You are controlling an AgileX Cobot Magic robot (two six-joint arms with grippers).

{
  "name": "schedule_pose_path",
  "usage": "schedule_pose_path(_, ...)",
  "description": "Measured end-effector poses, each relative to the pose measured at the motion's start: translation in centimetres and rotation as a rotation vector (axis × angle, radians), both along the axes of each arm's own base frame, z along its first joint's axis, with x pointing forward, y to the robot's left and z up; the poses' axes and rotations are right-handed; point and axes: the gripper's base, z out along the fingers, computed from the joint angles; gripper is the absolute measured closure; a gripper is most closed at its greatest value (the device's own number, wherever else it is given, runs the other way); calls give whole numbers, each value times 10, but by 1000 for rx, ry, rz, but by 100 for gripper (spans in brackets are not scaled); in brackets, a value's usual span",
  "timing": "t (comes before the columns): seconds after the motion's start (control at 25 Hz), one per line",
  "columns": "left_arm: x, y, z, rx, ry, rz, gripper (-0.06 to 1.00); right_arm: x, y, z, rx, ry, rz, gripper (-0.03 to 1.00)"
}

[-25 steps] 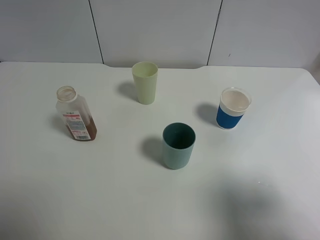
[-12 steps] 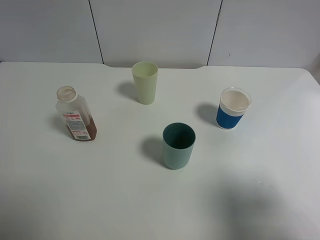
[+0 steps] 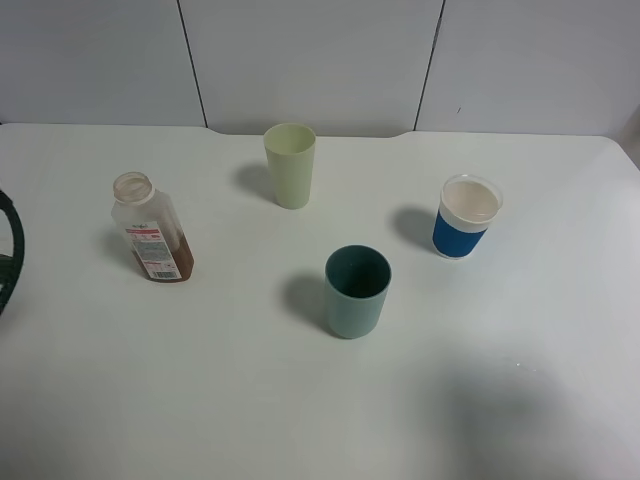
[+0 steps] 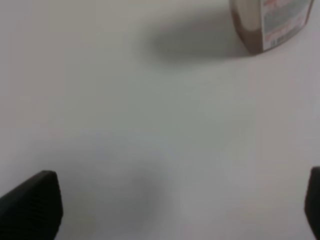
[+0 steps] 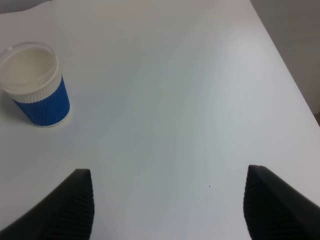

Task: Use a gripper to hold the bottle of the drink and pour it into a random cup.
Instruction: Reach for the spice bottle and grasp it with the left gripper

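White worktop [image 3: 200, 400], nothing lifted off it yet, so I'd call this the approach step, right at the start. The bottle [image 3: 150, 228] stands on its base on the left side of the worktop, neck open, with the drink [image 3: 168, 262] (reddish-brown, only filling the lower part) sitting at the bottom.

The left gripper [image 4: 175, 207] is spread wide and holding nothing. Its wrist view only catches the two dark tips at the far edges of the picture, with the bottle's lower half ahead of them and well apart. In the high view all you get of that side is a dark loop of the left arm [image 3: 18, 240] at the edge, level with the bottle. The right gripper [image 5: 170, 202] is also spread and empty, hanging over bare worktop on the right with the blue cup [image 5: 35, 85] off to one side.

My guess for the next move: the left gripper goes forward to the bottle, lines its jaws up on the flat sides below the neck and closes. Then it lifts the bottle and carries it to the yellow-green cup [image 3: 290, 165] at the back. That's the nearest one to the bottle.

Count:
- 1 bottle
- 3 cups, all apart from each other: yellow-green, blue, and the teal cup [image 3: 357, 291] in the middle
- 2 grippers
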Motion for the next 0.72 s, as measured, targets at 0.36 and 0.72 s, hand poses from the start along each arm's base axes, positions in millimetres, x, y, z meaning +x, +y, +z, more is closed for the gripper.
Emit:
schedule_pose_path(0.36,21,-11,-6,163,-59,-158,-3,0,0,0,0,0,0,33)
schedule_pose_path(0.72,43,-17,-11,263,-140,-260,-3,0,0,0,0,0,0,33)
